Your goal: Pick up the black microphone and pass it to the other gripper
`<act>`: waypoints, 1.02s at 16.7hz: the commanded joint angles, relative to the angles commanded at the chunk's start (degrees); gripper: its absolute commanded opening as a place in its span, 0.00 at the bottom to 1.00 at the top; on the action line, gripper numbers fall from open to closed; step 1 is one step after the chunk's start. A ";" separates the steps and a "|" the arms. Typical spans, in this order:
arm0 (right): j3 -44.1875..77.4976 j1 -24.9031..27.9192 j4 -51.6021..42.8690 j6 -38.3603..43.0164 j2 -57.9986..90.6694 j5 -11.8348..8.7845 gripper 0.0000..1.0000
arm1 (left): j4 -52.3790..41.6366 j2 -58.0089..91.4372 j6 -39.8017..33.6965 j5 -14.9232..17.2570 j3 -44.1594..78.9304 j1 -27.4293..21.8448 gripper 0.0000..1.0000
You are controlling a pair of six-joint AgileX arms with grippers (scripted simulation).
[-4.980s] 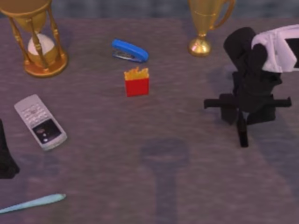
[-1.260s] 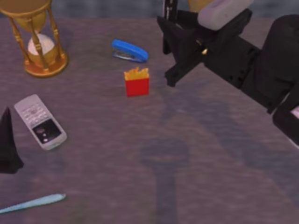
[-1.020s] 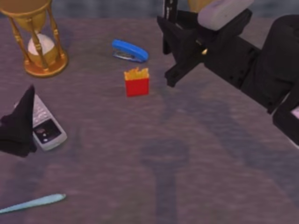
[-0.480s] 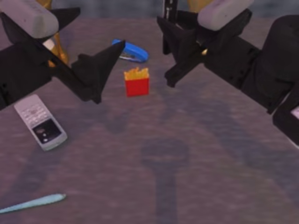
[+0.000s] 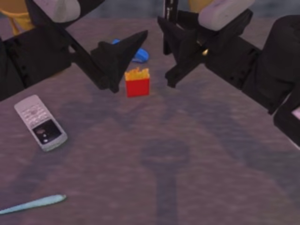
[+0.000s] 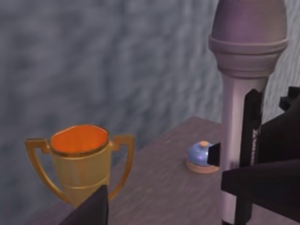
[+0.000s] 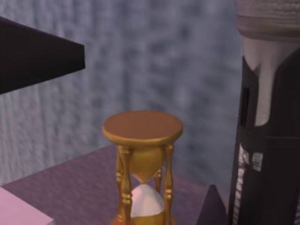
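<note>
Two end effectors meet near the desk's far edge: right end effector [image 5: 171, 49] holds the black microphone [image 6: 246, 93] upright; left end effector [image 5: 126, 61], fingers spread wide, could knock it askew.

Bulky black arms, pointed wedge jaws, grey-white rounded wrist blocks.

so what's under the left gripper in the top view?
The left gripper hangs above the table, covering most of the blue stapler; only its end shows. The fries box sits just beside the fingertips, uncovered. What else lies beneath the arm cannot be seen.
</note>
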 joint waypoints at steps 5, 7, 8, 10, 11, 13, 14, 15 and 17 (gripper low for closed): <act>0.00 0.00 0.00 0.00 0.00 0.00 0.00 | 1.27 4.12 -0.06 -1.72 3.35 -1.78 1.00; 0.00 0.00 0.00 0.00 0.00 0.00 0.00 | 2.78 9.71 -0.08 -3.62 7.19 -3.78 1.00; 0.00 0.00 0.00 0.00 0.00 0.00 0.00 | 3.59 12.83 -0.09 -4.68 9.22 -4.84 1.00; 0.00 0.00 0.00 0.00 0.00 0.00 0.00 | 5.00 18.12 -0.11 -6.63 12.84 -6.90 1.00; 0.00 0.00 0.00 0.00 0.00 0.00 0.00 | 5.52 19.89 -0.14 -7.43 14.25 -7.71 1.00; 0.00 0.00 0.00 0.00 0.00 0.00 0.00 | 6.06 21.59 -0.19 -8.29 15.73 -8.62 1.00; 0.00 0.00 0.00 0.00 0.00 0.00 0.00 | 6.07 21.65 -0.19 -8.32 15.78 -8.65 1.00; 0.00 0.00 0.00 0.00 0.00 0.00 0.00 | 6.07 21.65 -0.19 -8.32 15.78 -8.65 1.00; 0.00 0.00 0.00 0.00 0.00 0.00 0.00 | 6.07 21.65 -0.19 -8.32 15.78 -8.65 1.00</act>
